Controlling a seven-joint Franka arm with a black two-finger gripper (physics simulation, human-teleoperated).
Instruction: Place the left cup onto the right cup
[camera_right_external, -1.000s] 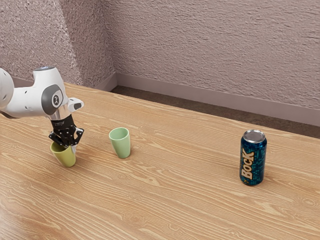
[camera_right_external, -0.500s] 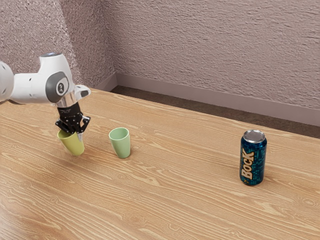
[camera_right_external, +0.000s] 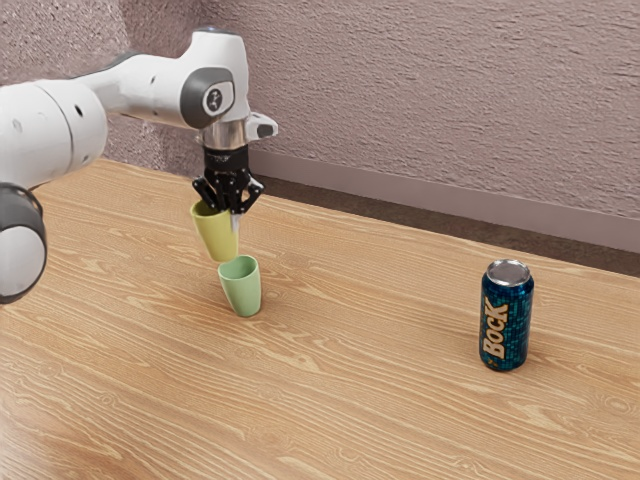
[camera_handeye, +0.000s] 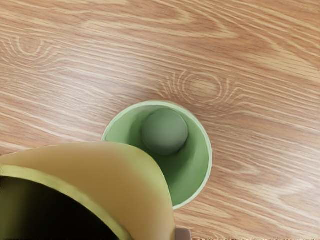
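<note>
The yellow-green cup (camera_right_external: 214, 233) hangs in the air, its rim pinched in the gripper (camera_right_external: 229, 207). It is just above the upright green cup (camera_right_external: 240, 287) on the table (camera_right_external: 400, 380), slightly toward the exterior view's left.

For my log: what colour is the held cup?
The held cup is yellow-green, clearest in exterior view.

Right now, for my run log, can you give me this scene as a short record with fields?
tool: shut on the yellow cup at its rim
yellow cup: lifted off the table, close above the green cup, not yet on it
green cup: upright on the table, mouth up, empty
can: upright on the table, well apart, toward the exterior view's right
task state: stacking not yet done
</note>
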